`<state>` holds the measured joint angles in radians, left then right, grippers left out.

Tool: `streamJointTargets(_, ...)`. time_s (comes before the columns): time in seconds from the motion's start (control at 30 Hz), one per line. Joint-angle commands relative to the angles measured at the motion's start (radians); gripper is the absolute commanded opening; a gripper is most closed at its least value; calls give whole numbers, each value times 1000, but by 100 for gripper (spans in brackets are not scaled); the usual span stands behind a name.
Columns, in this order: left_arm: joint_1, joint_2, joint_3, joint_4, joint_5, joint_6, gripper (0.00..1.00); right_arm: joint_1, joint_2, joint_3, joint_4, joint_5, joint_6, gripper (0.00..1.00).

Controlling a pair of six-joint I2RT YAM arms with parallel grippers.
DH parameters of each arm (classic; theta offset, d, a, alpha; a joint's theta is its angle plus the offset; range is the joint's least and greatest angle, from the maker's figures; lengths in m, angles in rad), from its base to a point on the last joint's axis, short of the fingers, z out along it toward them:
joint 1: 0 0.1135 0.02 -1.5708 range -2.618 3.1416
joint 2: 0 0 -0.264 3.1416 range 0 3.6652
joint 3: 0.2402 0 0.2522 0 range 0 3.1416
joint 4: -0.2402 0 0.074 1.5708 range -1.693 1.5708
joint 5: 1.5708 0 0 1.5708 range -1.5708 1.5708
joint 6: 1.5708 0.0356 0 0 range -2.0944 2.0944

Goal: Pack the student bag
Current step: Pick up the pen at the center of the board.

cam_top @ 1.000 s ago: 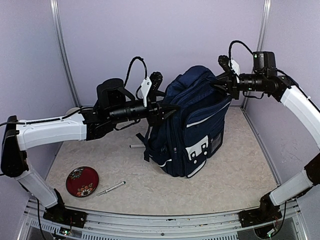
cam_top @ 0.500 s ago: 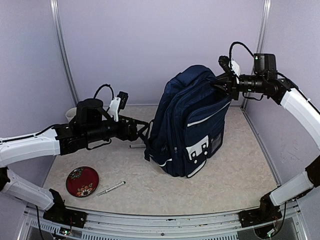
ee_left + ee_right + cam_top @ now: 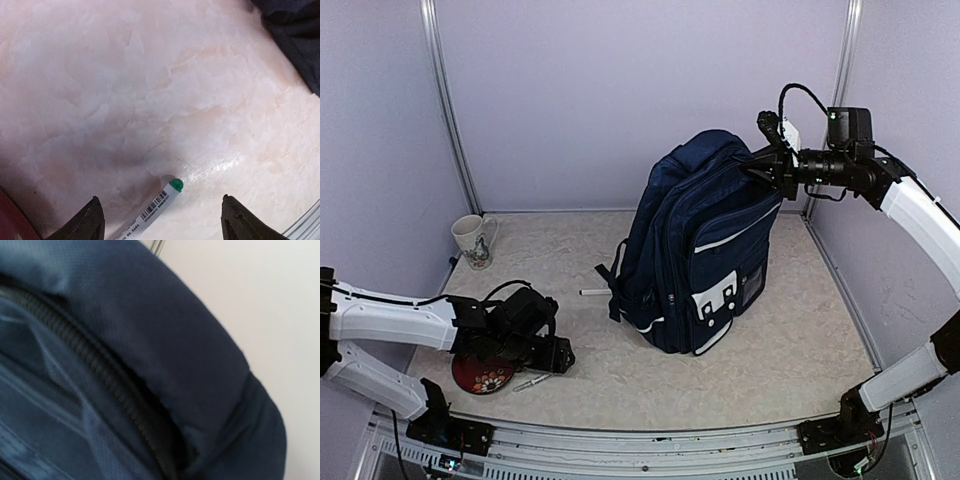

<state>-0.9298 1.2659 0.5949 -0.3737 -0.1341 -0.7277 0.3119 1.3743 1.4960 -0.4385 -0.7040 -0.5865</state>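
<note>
The student bag (image 3: pixel 705 250), navy with white trim, stands upright in the middle of the table. My right gripper (image 3: pixel 767 168) is at the bag's top right edge, shut on the fabric by the zipper (image 3: pixel 115 390); its fingers are hidden in the right wrist view. My left gripper (image 3: pixel 558 358) is low over the table at the front left, open. A white pen (image 3: pixel 150 210) with a green cap lies on the table between its dark fingertips (image 3: pixel 92 220), untouched. From above, the pen (image 3: pixel 542 377) shows partly under that gripper.
A red patterned plate (image 3: pixel 483 373) lies just left of the left gripper. A mug (image 3: pixel 472 240) stands at the back left. A second white pen (image 3: pixel 594 292) lies by the bag's left side, near its hanging straps (image 3: pixel 615 290).
My left arm has left the bag's top and swung down to the front left of the table over the pen, its jaws now open. The right arm has not moved.
</note>
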Motion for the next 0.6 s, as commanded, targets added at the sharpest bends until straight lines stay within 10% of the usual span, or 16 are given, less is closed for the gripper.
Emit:
streamJointTargets(0.0,-46,51,-18,-72,10,-69,78,-3,4,-8,-16,-36,31,0)
streamJointTargets(0.2,-33,124,-58,-69,14,-56,75,-3,1,-11,-11,-44,33,0)
streamJointTargets(0.43,-94,205,-18,-89,62,-37,25,-3,-5,-10,-19,-42,35,0)
streamJointTargets(0.57,-158,236,13,-177,53,-56,27,-3,-11,-5,-20,-51,35,0)
